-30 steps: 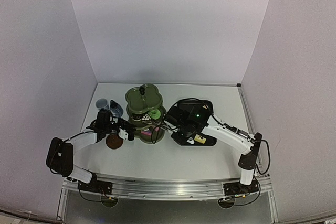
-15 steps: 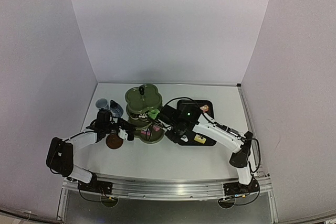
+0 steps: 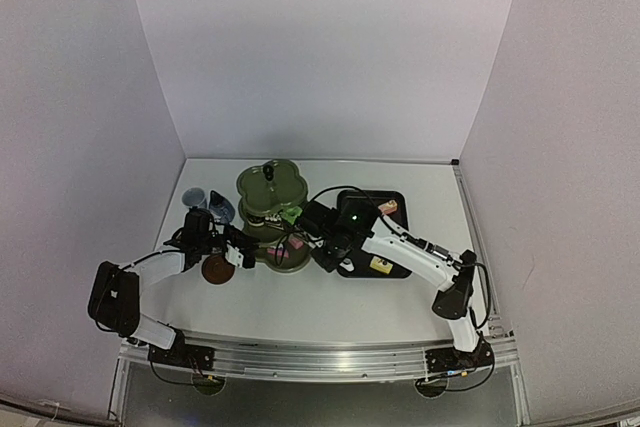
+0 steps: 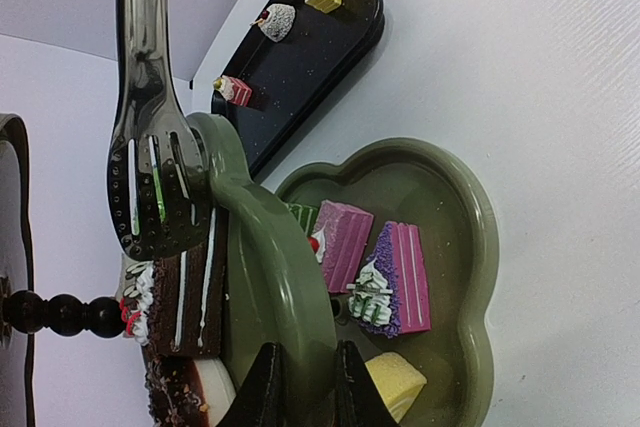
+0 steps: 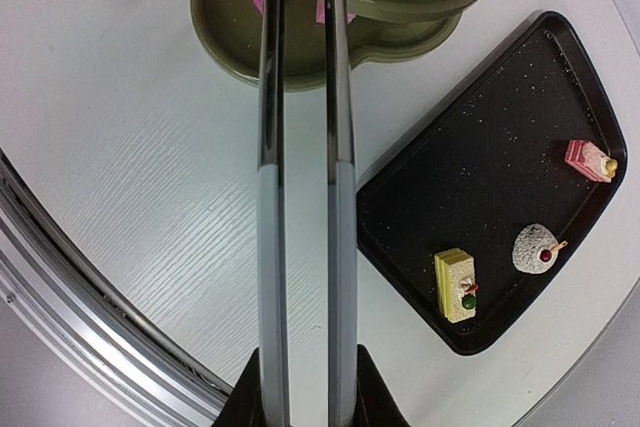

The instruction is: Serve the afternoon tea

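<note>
Right gripper (image 5: 305, 387) has swung left from the black tray (image 5: 480, 177) to the three-tier stand (image 4: 290, 297). Its tongs (image 5: 335, 97) pinch a green cake (image 3: 291, 215) at the middle tier, so I judge release comes next.

No text, label, brand, number or sign is readable in any view. Olive-green stand (image 4: 275, 277), black tray (image 5: 480, 187) and bench (image 5: 130, 177) all show plain, unmarked surfaces.
</note>
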`<state>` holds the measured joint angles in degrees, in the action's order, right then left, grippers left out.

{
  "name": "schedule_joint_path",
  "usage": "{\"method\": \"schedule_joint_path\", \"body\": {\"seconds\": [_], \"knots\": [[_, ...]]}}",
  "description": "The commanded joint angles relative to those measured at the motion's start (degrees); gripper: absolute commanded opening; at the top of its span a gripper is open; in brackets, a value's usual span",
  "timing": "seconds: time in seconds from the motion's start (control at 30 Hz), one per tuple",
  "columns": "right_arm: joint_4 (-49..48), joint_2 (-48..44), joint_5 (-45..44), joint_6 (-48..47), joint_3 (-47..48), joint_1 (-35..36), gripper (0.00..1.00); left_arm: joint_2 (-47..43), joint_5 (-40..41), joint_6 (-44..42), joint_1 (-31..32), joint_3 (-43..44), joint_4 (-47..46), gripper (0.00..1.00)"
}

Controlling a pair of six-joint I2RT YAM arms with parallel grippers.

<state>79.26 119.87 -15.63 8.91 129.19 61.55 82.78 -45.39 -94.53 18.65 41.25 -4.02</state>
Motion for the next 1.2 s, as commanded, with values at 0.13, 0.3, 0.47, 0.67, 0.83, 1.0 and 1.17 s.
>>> {"method": "schedule_joint_path", "body": {"seconds": [0.13, 0.3, 0.47, 0.67, 0.83, 1.0, 1.17], "knots": [[8.6, 0.8, -1.0, 3.1, 2.9, 0.0, 0.0, 1.1, -1.7, -1.0, 0.0, 1.5, 1.8, 0.0], [7.7, 0.8, -0.9, 4.7, 2.2, 0.0, 0.0, 1.0, -1.7, -1.1, 0.0, 1.5, 1.9, 0.0], [6.6, -1.6, 2.7, 3.7, -0.7, 0.1, 0.0, 1.1, -1.5, -1.1, 0.0, 1.4, 1.9, 0.0], [3.5, -7.2, 9.7, 1.0, -5.9, 1.0, 0.0, 1.0, -1.4, -1.0, 0.0, 1.3, 1.8, 0.0], [4.0, -8.5, 12.3, -0.3, -7.9, 1.3, 0.0, 1.2, -1.3, -0.9, 0.0, 1.4, 1.8, 0.0], [4.2, -7.7, 13.1, -1.9, -6.2, 1.5, 0.0, 1.3, -1.2, -0.8, 0.0, 1.7, 2.0, 0.0], [4.2, -6.6, 14.7, -2.7, -5.6, 1.5, 0.0, 1.6, -1.1, -0.8, 0.0, 1.9, 2.0, 0.0]]}}
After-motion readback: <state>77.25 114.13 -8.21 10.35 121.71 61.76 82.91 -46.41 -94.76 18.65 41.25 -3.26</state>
